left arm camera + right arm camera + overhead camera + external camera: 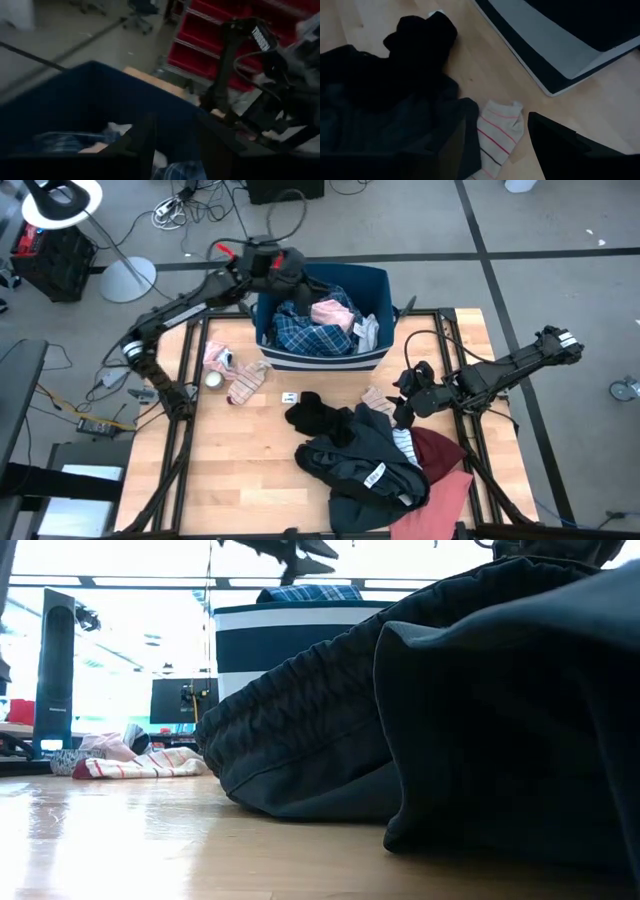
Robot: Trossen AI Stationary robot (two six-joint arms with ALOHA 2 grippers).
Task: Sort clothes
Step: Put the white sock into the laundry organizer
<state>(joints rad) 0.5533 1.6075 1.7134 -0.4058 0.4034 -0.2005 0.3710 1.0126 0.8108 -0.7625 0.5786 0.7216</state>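
On the light wooden table (250, 470), the biggest thing is the navy blue plastic bin (375, 280) at the far edge, holding a blue plaid garment (305, 335) and a salmon pink piece (333, 313). Next in size is the crumpled dark grey garment (365, 465) near the front, which fills most of the low view, with a maroon cloth (437, 450) and a salmon pink cloth (450, 495) beside it on the right. A black garment (318, 417) touches the grey heap's far-left edge. 1 pale striped sock and a pink bundle lie left of centre, and 1 more striped sock (495, 132) lies below and ahead of the right gripper's (497, 137) parted, empty fingers. The left gripper (175, 135) hangs over the bin's far-left rim, fingers spread, gripping nothing.
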